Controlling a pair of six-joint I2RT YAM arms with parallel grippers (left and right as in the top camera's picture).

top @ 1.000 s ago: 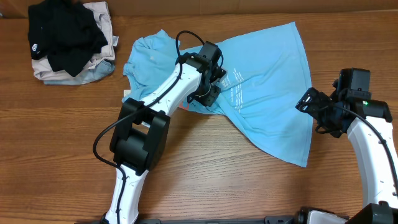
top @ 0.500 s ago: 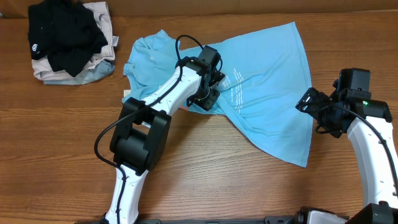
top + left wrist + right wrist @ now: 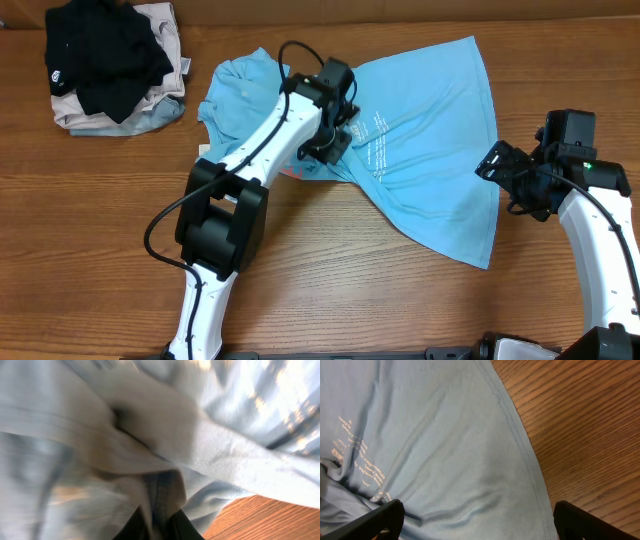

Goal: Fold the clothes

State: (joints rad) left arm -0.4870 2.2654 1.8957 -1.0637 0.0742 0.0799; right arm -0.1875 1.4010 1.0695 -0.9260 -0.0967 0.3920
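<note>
Overhead: shirt [image 3: 430, 150] lies spread and wrinkled on the far half of the counter [image 3: 400, 310], from the middle toward the right edge, with one corner trailing to the near right. White lettering [image 3: 375, 140] shows mid-shirt. Left fingers [image 3: 335, 142] sit down on the shirt's left part; the arm covers them, so the grip is unreadable here. Right fingers [image 3: 490, 162] are just beside the shirt's right hem, too small to judge. Black garment [image 3: 105, 60] tops a beige and grey pile [image 3: 160, 110] at the far left corner, well apart from the shirt.

Left wrist: very blurred, cloth fills nearly all of it. Two dark fingertips [image 3: 135, 529] at the bottom edge are cut off, close together and clamped on a fold of shirt [image 3: 160, 495]. A strip of counter shows at lower right.

Right wrist: shirt covers the left and middle, its stitched hem running diagonally, counter wood to the right. Lettering at the left edge is too small to read. Two fingertips [image 3: 380, 520] sit at the bottom corners, partly cut off, wide apart, over the hem and gripping nothing.
</note>
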